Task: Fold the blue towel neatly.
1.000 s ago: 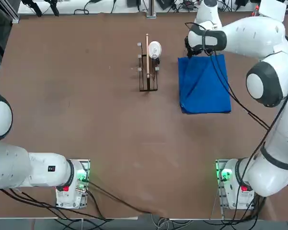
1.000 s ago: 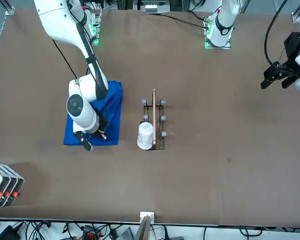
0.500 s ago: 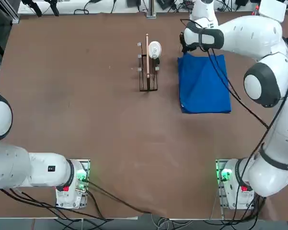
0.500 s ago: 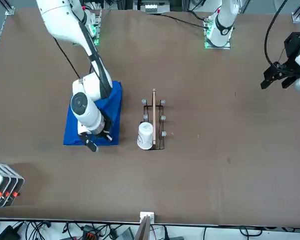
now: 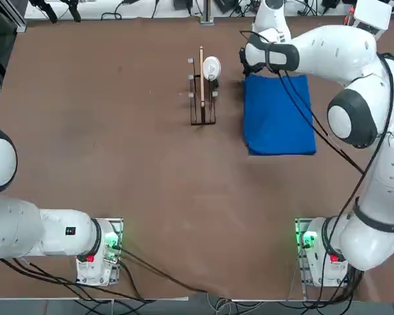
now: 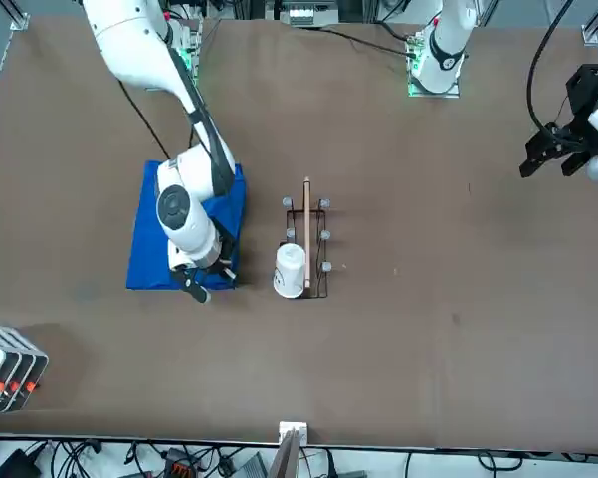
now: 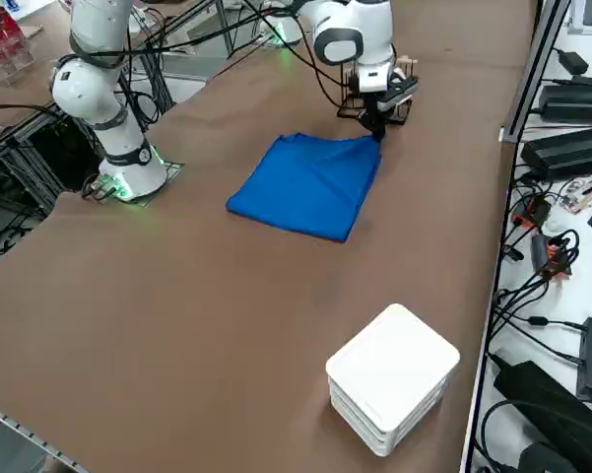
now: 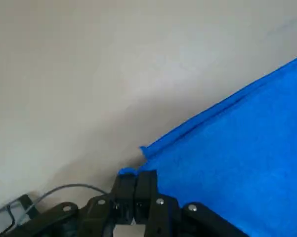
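Observation:
The blue towel (image 5: pixel 278 118) lies flat on the brown table as a rectangle, on the right half in the top view. Its near edge shows two layers in the right wrist view (image 8: pixel 237 163). My right gripper (image 5: pixel 246 69) is at the towel's far corner, the one nearest the wire rack. In the wrist view the gripper (image 8: pixel 135 180) is shut, with a small bit of blue cloth pinched at the tips. The front view shows the gripper (image 6: pixel 201 291) low over the towel (image 6: pixel 149 244) at that corner. From the right side, the gripper (image 7: pixel 377 126) touches the towel (image 7: pixel 310 182) at its tip.
A dark wire rack (image 5: pixel 202 92) with a wooden slat and a white cup (image 5: pixel 211 67) stands just beside the held corner. A stack of white boxes (image 7: pixel 392 376) sits near the far table edge, to the robot's right.
My right gripper has moved sideways toward the wire rack with the towel's far corner in it. The towel's far edge has been drawn out straighter and its diagonal crease has flattened.

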Tool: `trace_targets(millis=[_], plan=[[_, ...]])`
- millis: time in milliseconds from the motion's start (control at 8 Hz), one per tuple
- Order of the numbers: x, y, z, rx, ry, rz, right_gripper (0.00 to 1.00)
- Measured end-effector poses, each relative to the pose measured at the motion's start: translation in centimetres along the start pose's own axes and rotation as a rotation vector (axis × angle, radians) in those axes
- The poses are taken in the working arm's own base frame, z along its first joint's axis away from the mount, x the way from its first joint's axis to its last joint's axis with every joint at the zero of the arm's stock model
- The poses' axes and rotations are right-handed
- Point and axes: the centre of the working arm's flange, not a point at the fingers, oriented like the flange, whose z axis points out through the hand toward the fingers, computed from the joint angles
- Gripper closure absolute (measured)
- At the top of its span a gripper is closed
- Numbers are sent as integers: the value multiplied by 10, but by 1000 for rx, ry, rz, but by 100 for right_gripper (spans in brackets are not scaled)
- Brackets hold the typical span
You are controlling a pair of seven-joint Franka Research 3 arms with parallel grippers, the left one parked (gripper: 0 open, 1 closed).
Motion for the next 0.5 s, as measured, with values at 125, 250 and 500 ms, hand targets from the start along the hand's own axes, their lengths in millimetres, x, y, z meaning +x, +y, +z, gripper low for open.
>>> trace_targets(millis=[125,250,500], plan=[[-2,-3,-2,5,3,-5,98],[-2,-6,-5,10,6,-8,98],[0,-11,-9,21,13,-16,98]])
